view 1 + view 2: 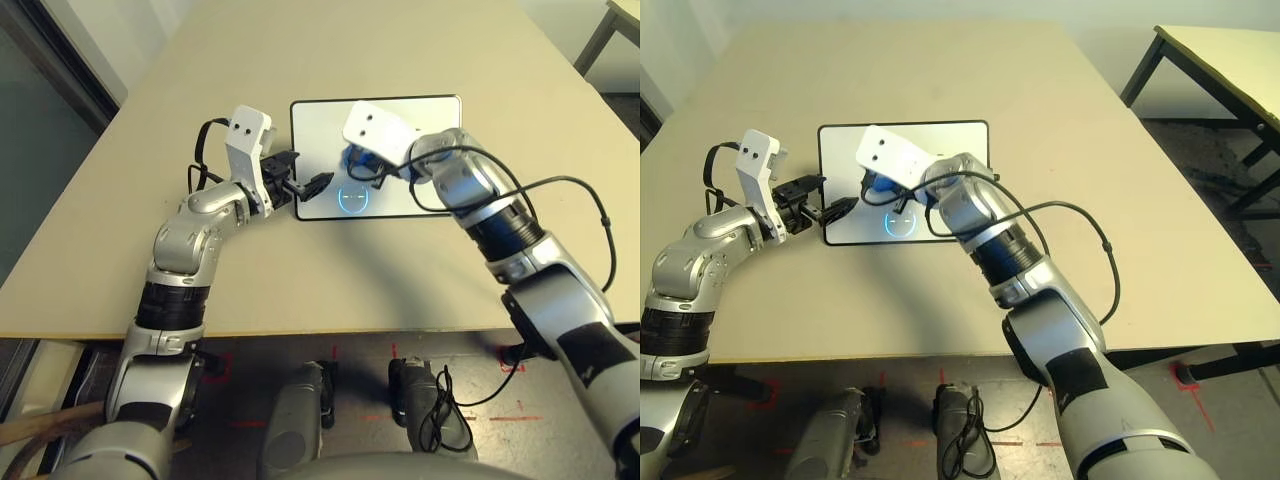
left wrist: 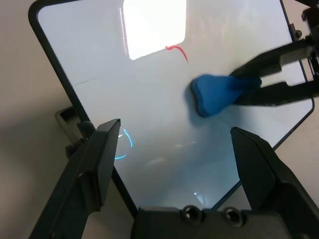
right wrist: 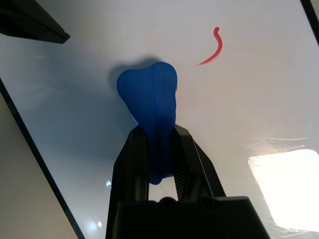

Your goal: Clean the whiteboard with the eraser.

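The whiteboard (image 1: pixel 320 125) lies flat on the tan table, with a short red scribble (image 3: pixel 214 47) on it and a blue ring of light reflected in it. My right gripper (image 3: pixel 155 132) is shut on the blue eraser (image 3: pixel 149 99), whose free end is a little above the board, a little short of the red scribble. The eraser (image 1: pixel 357 158) is partly hidden under the white wrist housing in the head views. My left gripper (image 1: pixel 310 185) is open at the board's left edge near the front corner, next to a small side knob (image 2: pixel 67 117). One of its fingers (image 2: pixel 99 159) is over the frame, the other over the board.
The tan table (image 1: pixel 420 300) stretches wide around the board, with bare surface in front, behind and to the right. A black cable (image 1: pixel 590 200) loops off my right forearm. Another table (image 1: pixel 1230 60) stands beyond the far right corner.
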Available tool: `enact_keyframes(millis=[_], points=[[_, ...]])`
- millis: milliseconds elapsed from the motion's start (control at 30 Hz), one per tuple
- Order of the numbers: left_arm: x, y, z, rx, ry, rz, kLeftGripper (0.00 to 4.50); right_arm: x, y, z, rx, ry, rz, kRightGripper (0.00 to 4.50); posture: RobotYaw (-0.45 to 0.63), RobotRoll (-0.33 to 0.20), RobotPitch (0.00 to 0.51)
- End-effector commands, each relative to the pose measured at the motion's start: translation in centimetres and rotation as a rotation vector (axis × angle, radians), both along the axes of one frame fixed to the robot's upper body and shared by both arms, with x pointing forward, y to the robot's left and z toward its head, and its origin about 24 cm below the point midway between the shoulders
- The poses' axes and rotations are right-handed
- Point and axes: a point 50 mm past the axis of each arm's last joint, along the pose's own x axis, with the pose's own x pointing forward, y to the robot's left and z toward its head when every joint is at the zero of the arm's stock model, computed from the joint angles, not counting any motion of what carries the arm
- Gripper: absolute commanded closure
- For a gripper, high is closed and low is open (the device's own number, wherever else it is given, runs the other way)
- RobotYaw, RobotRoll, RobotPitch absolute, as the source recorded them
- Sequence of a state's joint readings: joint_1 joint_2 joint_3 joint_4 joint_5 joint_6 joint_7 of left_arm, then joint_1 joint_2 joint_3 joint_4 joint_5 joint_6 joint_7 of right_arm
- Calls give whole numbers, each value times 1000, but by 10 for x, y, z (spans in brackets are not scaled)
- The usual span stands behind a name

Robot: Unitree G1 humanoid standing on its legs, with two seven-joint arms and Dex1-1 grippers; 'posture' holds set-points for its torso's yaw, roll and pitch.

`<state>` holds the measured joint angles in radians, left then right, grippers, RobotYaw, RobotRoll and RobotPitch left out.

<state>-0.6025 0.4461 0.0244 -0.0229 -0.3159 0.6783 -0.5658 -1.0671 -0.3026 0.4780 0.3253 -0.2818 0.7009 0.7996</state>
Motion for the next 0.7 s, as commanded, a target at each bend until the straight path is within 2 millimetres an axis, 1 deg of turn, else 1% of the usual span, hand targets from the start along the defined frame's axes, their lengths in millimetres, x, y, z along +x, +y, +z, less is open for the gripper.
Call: enact_keyframes(millis=[33,67,167,233,333,367,500,600,700], points=[[-2,-1,-3,-1,12,-5,0,11,-8,-1,-11,9,-72,3910,74,0,192],[-2,-1,-3,-1,12,-5,0,13,-7,4,1,-5,-78,3910,74,0,192],[-2,-2,-4,-3,11,-7,0,24,-4,25,59,-73,-103,3910,77,0,193],[-2,-2,-4,-3,12,-7,0,29,-3,30,76,-94,-109,3910,78,0,194],[-3,-3,-4,-4,12,-7,0,32,-3,32,87,-110,-107,3910,80,0,194],[-3,-3,-4,-5,12,-6,0,31,-3,28,77,-102,-101,3910,84,0,195],[-4,-2,-5,-7,14,-1,0,20,-4,3,11,-18,-59,3910,85,0,197],[-5,-2,-5,-8,15,1,0,11,-5,-7,-23,18,-38,3910,84,0,197],[-4,-2,-5,-8,16,0,0,7,-5,-10,-44,32,-28,3910,82,0,196]])
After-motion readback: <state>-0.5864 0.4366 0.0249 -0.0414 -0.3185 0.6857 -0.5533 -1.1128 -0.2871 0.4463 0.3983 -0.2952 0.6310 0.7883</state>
